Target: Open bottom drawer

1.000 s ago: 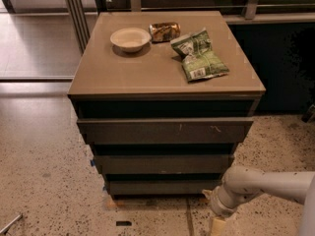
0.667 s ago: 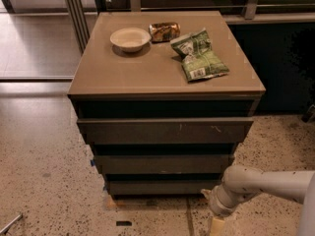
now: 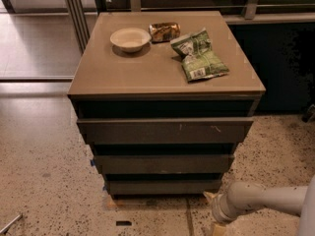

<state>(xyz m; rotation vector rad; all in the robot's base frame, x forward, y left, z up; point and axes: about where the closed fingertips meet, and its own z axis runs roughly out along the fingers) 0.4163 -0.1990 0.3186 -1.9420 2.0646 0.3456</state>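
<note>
The bottom drawer (image 3: 165,186) is the lowest, narrowest dark grey-brown front of the tan-topped cabinet (image 3: 147,73). It sits flush under the middle drawer (image 3: 162,163) and the widest top drawer (image 3: 165,130). My gripper (image 3: 214,212) is low near the floor, just off the bottom drawer's right front corner, on a white arm coming in from the right. Its two tan fingertips (image 3: 210,196) stand apart and hold nothing. It is close to the drawer's corner; I cannot tell whether it touches it.
On the cabinet top are a white bowl (image 3: 130,38), a crumpled brown can (image 3: 164,31) and two green snack bags (image 3: 198,55). A dark wall panel (image 3: 280,68) stands to the right. Speckled floor (image 3: 44,181) lies in front and to the left.
</note>
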